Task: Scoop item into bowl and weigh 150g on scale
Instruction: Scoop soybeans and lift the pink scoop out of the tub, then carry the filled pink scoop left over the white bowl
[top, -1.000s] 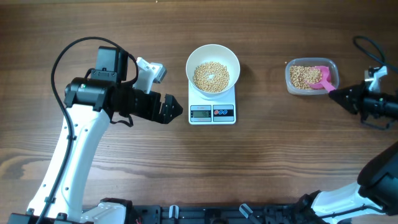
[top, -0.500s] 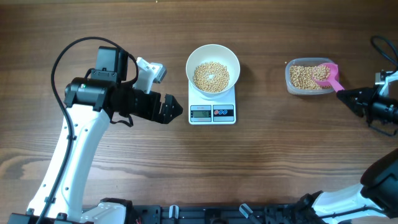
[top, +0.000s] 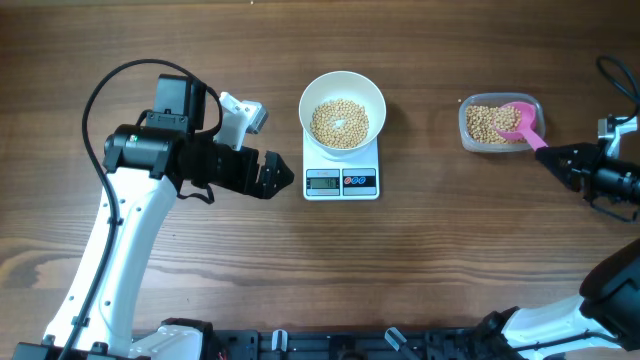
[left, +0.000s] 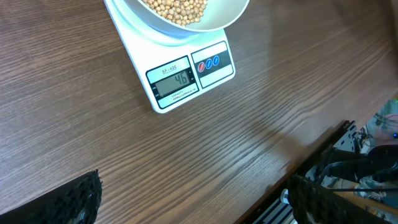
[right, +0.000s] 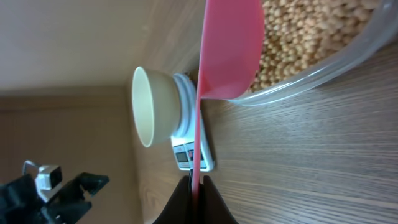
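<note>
Left claw (top: 279, 178) is wide open, fingers (left: 79, 200) spread far apart and gripping nothing, hanging over the bare table (top: 450, 270). Straight ahead of its tips, just beyond a small gap, sits the scale (top: 341, 182), its front edge with the display (left: 174, 79) and the three buttons (left: 208, 63) lying closest to me. The digits look like 46, as far as I can make out. The bowl (top: 306, 104) stands on the scale's plate, ahead of that claw and a touch off to its left, and it carries a shallow heap of beans (top: 340, 122) in the bottom. Over on the other side, my right claw (top: 553, 154) is pinched tight on the thin handle of the pink scoop (top: 519, 120), tips (right: 181, 190) closed against it from both sides. The handle runs out in front of the tips, and the scoop's head sits at the near end of the clear tub (top: 464, 112), right ahead of this claw, over more beans that cover the tub's floor. From the wrist I see only the scoop's underside, so I cannot tell whether anything lies in it. Far past the tub, well beyond the scoop, the bowl and scale show small in that same line, with my open left claw on the far side of them.
</note>
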